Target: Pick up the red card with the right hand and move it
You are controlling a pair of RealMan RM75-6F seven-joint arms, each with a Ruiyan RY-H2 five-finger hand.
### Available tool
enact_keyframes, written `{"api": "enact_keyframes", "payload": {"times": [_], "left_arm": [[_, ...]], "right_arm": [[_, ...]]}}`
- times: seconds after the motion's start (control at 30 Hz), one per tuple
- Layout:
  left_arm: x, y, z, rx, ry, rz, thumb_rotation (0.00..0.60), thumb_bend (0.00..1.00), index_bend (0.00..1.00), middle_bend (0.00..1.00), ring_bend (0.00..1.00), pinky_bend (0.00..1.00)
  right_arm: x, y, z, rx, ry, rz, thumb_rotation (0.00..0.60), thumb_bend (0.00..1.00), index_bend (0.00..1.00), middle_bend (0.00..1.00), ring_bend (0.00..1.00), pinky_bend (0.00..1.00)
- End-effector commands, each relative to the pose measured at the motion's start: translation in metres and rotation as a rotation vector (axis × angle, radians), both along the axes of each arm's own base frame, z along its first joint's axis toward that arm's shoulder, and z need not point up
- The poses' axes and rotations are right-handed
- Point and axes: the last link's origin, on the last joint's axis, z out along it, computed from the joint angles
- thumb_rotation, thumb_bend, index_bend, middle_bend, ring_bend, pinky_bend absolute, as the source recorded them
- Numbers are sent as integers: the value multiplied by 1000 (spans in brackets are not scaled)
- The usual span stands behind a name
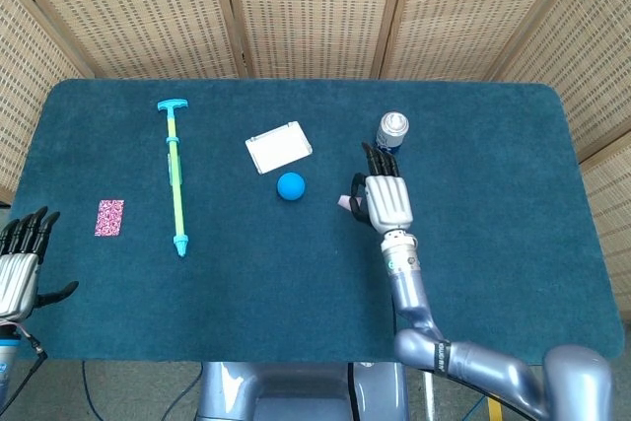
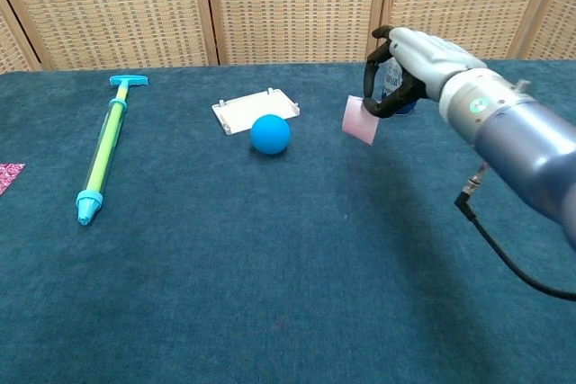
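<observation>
My right hand (image 1: pixel 386 199) hangs above the middle of the table, just in front of the can. It pinches a pale pink card (image 2: pixel 361 120) between thumb and fingers, and the card dangles clear of the cloth, left of the hand (image 2: pixel 409 65). From the head view only a sliver of the card (image 1: pixel 345 203) shows beside the hand. A second, red-patterned card (image 1: pixel 109 217) lies flat at the far left. My left hand (image 1: pixel 20 268) hovers off the table's front left corner, fingers apart and holding nothing.
A blue ball (image 1: pixel 290 185) and a white tray (image 1: pixel 278 147) lie left of the right hand. A soda can (image 1: pixel 391 131) stands just behind it. A green and blue pump (image 1: pixel 176 176) lies lengthwise on the left. Teal cloth covers the table (image 1: pixel 493 244).
</observation>
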Motion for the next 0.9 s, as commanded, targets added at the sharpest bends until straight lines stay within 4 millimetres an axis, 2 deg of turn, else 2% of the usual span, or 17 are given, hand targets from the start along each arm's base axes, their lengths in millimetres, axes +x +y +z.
{"api": "enact_keyframes", "payload": {"times": [0.03, 0.17, 0.43, 0.67, 0.9], "left_arm": [[2, -2, -1, 2, 5, -10, 600, 166, 0, 0, 0, 7], [5, -4, -4, -2, 19, -21, 600, 166, 0, 0, 0, 7], [9, -7, -11, -15, 38, -41, 600, 166, 0, 0, 0, 7], [10, -8, -12, -19, 40, -50, 600, 166, 0, 0, 0, 7], [11, -9, -11, -18, 35, -58, 600, 166, 0, 0, 0, 7]], "right_arm": [[-25, 23, 27, 40, -99, -51, 600, 633, 609, 66, 0, 0], [-33, 45, 47, 120, -228, -85, 600, 633, 612, 66, 0, 0], [-46, 87, 73, 262, -441, -131, 600, 633, 613, 66, 0, 0], [-51, 127, 85, 402, -548, -149, 600, 633, 618, 66, 0, 0], [-48, 162, 88, 484, -562, -99, 600, 633, 621, 66, 0, 0]]}}
